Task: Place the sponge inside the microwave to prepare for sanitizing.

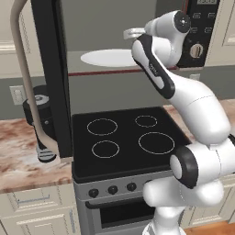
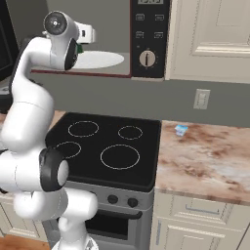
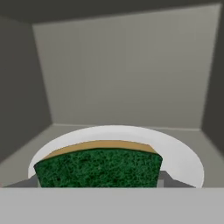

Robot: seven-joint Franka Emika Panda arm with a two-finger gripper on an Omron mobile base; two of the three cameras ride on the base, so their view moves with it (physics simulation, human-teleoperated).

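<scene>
While my arm reaches into the open microwave (image 1: 92, 41), my gripper (image 3: 99, 181) is clamped on the sponge (image 3: 99, 167), green side facing the gripper, held just above the white plate (image 3: 183, 162).

White arm (image 1: 197, 105), dk joints.

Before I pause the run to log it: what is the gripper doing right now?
Gripper: closed on the sponge, held inside the microwave over its white plate.
</scene>
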